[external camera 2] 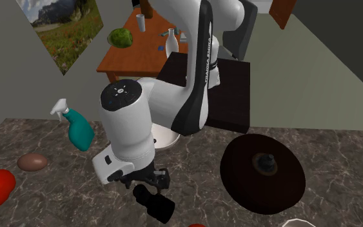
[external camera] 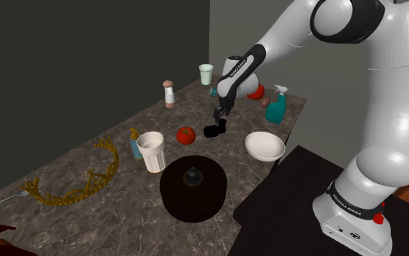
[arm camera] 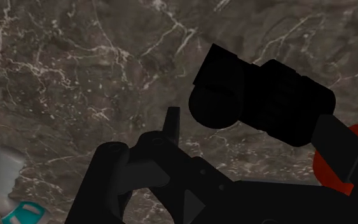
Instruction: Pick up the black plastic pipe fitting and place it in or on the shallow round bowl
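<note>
As the tool (external camera: 220,116) is seen spread apart and empty, the approach to the grasp is judged in hand. The black pipe fitting (external camera: 213,132) lies on the tabletop (external camera: 123,211) just beyond the fingertips, unclasped. A descent astride it is called for, then closing. The white bowl (external camera: 264,145) is noted near the tool, toward the stand.

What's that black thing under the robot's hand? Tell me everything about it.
The black pipe fitting is a short, stubby, matte black piece: a round end joined to a blocky body. It lies on its side on the dark marbled counter, beside a red tomato, just under the open end effector.
</note>
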